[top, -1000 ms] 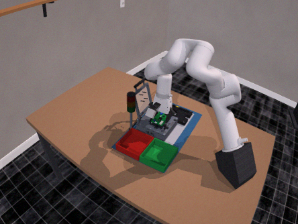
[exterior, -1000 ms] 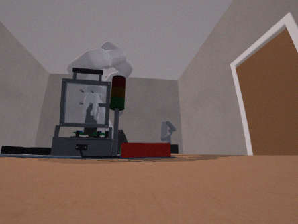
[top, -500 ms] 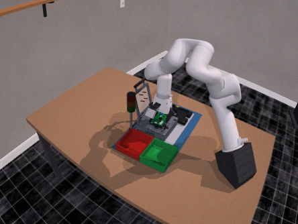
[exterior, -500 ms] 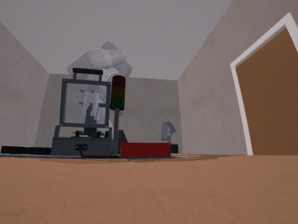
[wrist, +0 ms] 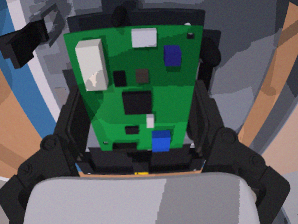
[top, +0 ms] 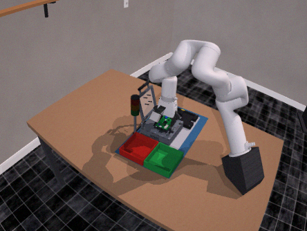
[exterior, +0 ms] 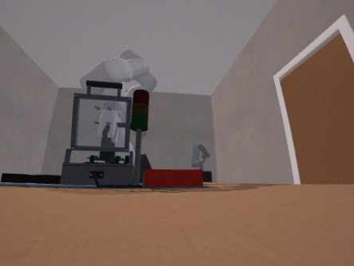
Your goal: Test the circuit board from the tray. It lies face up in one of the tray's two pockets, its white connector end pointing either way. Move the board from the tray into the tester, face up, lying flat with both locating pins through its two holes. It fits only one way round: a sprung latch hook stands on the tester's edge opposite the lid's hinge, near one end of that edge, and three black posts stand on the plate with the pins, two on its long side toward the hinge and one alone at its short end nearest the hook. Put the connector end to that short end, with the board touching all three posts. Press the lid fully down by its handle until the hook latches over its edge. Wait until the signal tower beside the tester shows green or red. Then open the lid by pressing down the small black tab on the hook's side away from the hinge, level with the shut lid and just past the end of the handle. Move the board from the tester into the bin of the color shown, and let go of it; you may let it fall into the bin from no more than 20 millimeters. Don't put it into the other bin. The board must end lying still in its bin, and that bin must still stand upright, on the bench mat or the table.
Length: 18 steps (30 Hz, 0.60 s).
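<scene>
The green circuit board [top: 163, 123] [wrist: 170, 102] is face up over the tester [top: 167, 137] [exterior: 80, 174] [wrist: 245, 55]. Its white connector [wrist: 92, 66] lies at the end nearest the latch hook [wrist: 25, 44]. My gripper [top: 164, 120] [wrist: 137, 97] is shut on the board's two long sides. In the wrist view a pale pin tip [wrist: 187, 25] shows beside the board's corner, not in its hole. The lone post [wrist: 120, 16] is just beyond the connector end; contact cannot be told. The lid [top: 146, 100] [exterior: 85, 123] stands open. The signal tower [top: 135, 105] [exterior: 140, 110] shows no lit lamp.
The red bin [top: 137, 158] [exterior: 173, 177] and green bin [top: 157, 169] stand side by side in front of the tester. The black tray [top: 188, 119] [exterior: 32, 177] lies behind it. The tower and raised lid stand tall close beside the gripper.
</scene>
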Each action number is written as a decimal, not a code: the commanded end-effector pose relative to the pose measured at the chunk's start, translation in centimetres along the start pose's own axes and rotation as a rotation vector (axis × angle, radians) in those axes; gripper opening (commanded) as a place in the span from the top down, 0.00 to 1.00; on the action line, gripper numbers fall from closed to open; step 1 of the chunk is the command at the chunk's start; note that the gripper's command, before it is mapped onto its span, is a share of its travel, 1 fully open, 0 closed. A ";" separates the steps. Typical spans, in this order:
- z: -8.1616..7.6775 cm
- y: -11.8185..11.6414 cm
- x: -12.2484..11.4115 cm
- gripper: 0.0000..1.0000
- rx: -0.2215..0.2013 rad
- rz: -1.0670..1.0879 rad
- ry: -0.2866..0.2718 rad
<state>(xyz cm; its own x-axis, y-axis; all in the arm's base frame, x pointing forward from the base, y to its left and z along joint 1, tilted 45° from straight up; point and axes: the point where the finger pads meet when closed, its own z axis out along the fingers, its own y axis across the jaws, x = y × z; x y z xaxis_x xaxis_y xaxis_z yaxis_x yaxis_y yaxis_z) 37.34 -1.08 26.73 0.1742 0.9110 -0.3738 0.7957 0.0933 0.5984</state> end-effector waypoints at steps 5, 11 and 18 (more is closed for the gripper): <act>-0.1 0.1 0.0 0.21 -0.002 0.000 0.000; 0.0 0.1 0.0 0.21 -0.002 0.000 0.000; 0.1 0.1 0.0 0.21 -0.002 0.000 0.000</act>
<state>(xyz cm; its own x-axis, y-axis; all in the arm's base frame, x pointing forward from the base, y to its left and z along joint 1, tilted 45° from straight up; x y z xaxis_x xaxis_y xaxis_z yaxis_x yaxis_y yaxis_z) 37.43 -1.14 26.63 0.1742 0.9110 -0.3738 0.7957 0.0934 0.5984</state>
